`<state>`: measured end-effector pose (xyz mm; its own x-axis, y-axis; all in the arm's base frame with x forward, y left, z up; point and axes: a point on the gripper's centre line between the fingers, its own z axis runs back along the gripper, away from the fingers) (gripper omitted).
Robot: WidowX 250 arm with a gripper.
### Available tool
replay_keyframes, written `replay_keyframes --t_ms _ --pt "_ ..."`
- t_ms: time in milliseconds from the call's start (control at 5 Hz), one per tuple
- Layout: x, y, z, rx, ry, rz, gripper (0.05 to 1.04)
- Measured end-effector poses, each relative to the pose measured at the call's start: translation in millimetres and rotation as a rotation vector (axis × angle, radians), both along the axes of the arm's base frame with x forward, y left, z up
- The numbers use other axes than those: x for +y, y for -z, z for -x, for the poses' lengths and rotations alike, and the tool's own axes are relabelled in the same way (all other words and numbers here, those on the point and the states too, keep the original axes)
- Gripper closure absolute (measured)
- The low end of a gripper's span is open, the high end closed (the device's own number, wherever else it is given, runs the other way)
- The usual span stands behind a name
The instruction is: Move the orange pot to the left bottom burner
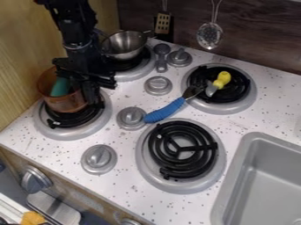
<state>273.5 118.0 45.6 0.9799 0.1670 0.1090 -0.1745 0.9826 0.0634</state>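
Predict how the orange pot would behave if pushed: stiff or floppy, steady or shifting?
The orange pot would probably stay stiff, since its wall looks like metal. Being round, it might swivel under an off-center push. The green thing inside may slide, as it leaves part of the pot unfilled.

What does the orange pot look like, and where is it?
The orange pot is round and open-topped, with a shiny, coppery, metal look. Something green is inside it. The pot is over the left bottom burner, off toward the wooden wall rather than in the middle. The black gripper is right at the pot's side and hides part of it. I can't tell if the pot's bottom touches the coils.
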Motion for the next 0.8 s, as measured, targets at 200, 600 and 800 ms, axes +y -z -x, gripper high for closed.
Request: replay_keyframes --t_ms 200,600,800 --pt "-7 -0.1 -3 0.002 0.012 -0.007 1.009" --pt "-24 9.8 7 0.037 -0.026 0.032 1.009" --pt "-26 14.0 11 0.041 -0.028 0.041 0.980"
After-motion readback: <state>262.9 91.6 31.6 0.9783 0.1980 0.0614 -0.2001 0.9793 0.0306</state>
